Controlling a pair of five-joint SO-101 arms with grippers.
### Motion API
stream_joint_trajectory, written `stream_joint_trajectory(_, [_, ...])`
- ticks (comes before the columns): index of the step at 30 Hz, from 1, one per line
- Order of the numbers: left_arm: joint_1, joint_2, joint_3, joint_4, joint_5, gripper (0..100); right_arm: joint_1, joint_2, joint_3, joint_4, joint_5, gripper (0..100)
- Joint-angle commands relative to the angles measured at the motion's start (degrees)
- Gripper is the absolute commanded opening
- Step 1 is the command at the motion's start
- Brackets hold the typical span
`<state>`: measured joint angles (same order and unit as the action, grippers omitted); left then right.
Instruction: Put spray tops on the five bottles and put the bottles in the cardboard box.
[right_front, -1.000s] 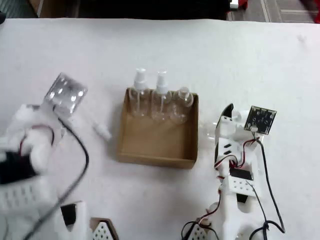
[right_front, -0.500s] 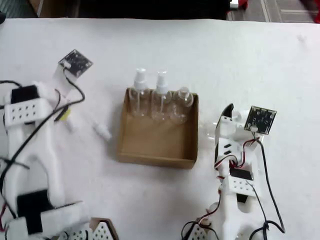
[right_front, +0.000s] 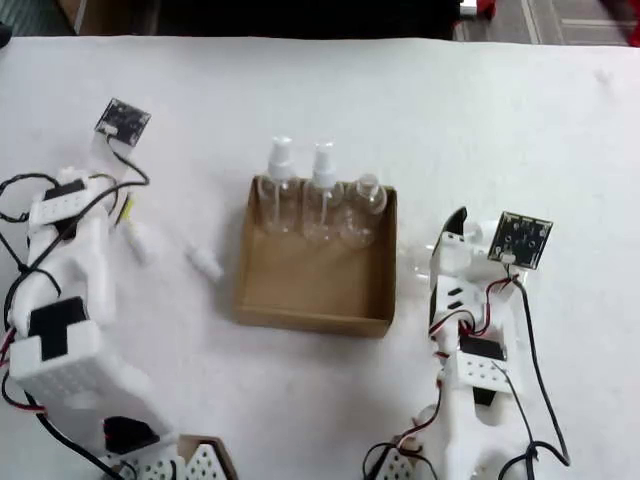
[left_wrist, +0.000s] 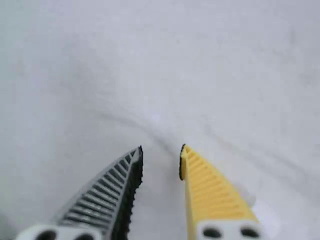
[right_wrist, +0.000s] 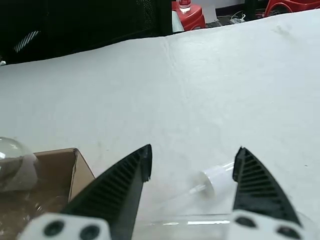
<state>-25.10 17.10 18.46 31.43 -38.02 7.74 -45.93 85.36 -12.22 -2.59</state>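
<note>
Big white table (right_front: 540, 120) with a wrinkly cover, dark space (right_wrist: 75, 25) past its far edge, red things (right_wrist: 192, 20) there (hard to tell what), patterned floor (right_front: 570, 20).

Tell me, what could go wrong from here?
The uncapped bottle in the box could tip while being capped there. The loose top on the table is small; the left gripper might knock it away. The lying bottle by the right gripper may roll.

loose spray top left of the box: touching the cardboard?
Apart. High view shows a strip of white table between the spray top and the cardboard box's left wall.
</note>
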Motion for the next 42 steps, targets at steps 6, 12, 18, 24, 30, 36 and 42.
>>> stream_joint_trajectory(6, [1.6,1.2,-3.5,-6.1,1.1,12,0.1,-1.1,-0.4,-1.6,0.9,23.6])
stream_joint_trajectory(12, [1.5,0.7,-3.5,-5.7,1.1,12,0.1,-1.1,-0.4,-1.6,0.9,23.6])
stream_joint_trajectory(18, [4.2,3.4,-4.5,-8.2,1.1,12,0.1,-1.1,-0.4,-1.6,0.9,23.6])
stream_joint_trajectory(24, [3.8,5.8,-4.5,-7.8,0.5,12,0.2,-1.1,-0.4,-1.6,0.9,23.6])
stream_joint_trajectory(30, [0.0,7.8,-4.5,-5.8,-10.5,12,0.2,-1.1,-0.4,-1.6,0.9,23.6])
stream_joint_trajectory(36, [-5.0,6.5,-4.6,3.7,-18.2,12,0.2,-1.0,-0.4,-1.6,0.9,23.6])
stream_joint_trajectory(42, [-7.7,3.1,-3.9,10.2,-22.5,12,0.2,-1.0,-0.4,-1.6,1.0,23.6])
